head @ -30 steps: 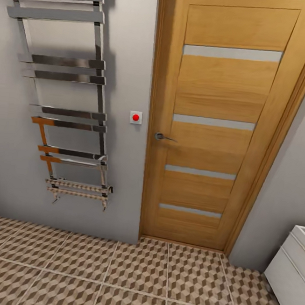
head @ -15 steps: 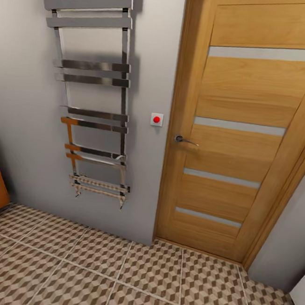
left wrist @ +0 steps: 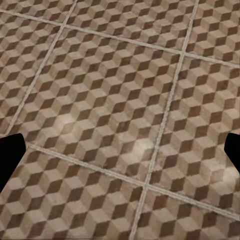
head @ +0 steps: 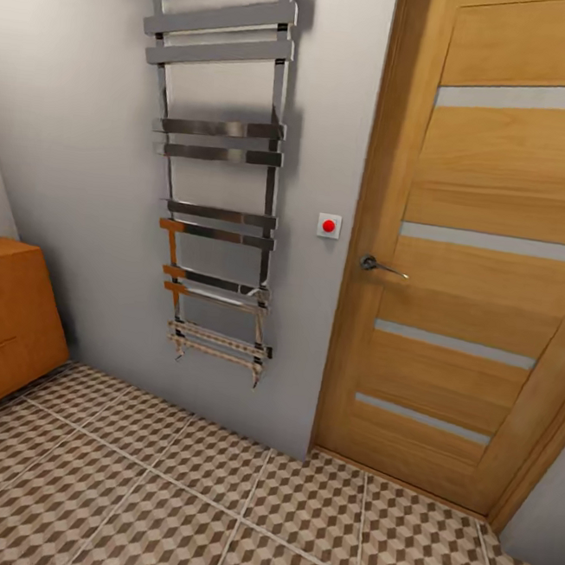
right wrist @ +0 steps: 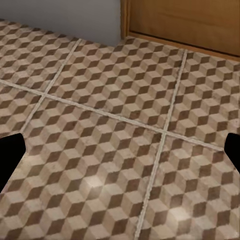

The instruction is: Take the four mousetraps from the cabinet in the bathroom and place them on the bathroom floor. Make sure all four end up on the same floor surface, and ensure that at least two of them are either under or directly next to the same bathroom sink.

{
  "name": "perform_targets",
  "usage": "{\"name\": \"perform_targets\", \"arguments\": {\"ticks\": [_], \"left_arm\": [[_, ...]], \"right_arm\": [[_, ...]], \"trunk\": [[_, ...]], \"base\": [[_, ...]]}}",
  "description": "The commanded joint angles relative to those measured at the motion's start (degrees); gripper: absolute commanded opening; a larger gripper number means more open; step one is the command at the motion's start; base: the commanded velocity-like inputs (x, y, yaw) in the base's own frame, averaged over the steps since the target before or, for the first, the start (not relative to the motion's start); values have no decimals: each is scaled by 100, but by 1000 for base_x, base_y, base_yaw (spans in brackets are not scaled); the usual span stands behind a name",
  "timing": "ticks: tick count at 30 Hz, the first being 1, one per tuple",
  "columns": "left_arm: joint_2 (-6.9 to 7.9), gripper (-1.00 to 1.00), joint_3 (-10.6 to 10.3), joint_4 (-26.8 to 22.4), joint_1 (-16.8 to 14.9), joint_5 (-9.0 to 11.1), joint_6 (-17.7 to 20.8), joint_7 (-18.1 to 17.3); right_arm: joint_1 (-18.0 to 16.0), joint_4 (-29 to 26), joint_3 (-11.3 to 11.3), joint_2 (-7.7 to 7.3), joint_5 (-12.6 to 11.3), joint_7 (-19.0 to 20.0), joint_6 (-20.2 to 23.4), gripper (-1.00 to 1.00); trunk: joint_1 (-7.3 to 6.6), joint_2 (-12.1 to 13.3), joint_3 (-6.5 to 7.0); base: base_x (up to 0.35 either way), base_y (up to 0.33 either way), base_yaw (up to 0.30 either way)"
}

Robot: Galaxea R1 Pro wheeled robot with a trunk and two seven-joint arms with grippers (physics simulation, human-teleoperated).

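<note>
The orange-brown wooden cabinet (head: pixel 4 323) stands at the far left of the head view, against the grey wall; only its end with slot-handled drawers shows. The bathroom floor (head: pixel 207 501) of cube-patterned tiles spreads across the lower part. The mousetraps and the sink are out of view. In the left wrist view my left gripper (left wrist: pixel 120 157) hangs open over bare floor tiles (left wrist: pixel 115 100), its dark fingertips (left wrist: pixel 10 152) far apart. My right gripper (right wrist: pixel 120 155) is open too, over floor tiles (right wrist: pixel 125 100) near the door's foot, with nothing between its fingers.
A chrome towel rail (head: pixel 219 180) hangs on the grey wall. To its right are a small white switch with a red button (head: pixel 328 226) and a closed wooden door (head: pixel 486 252) with a lever handle (head: pixel 378 265).
The camera has turned left: the door and towel rail slid right in the picture, the white unit at the right edge left the view, and the cabinet came in at the left.
</note>
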Motion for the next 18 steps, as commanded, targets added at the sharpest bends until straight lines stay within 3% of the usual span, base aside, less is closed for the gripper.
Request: {"name": "perform_targets", "arguments": {"ticks": [1, 18], "left_arm": [[1, 100, -1, -2, 1, -3, -11, 1], [1, 100, -1, -3, 1, -3, -11, 1]], "right_arm": [[-3, 3, 5, 0, 4, -5, -17, 100], [-3, 3, 5, 0, 4, -5, -17, 100]], "trunk": [[0, -3, -5], [0, -3, -5]], "base": [[0, 0, 257], [0, 0, 257]]}}
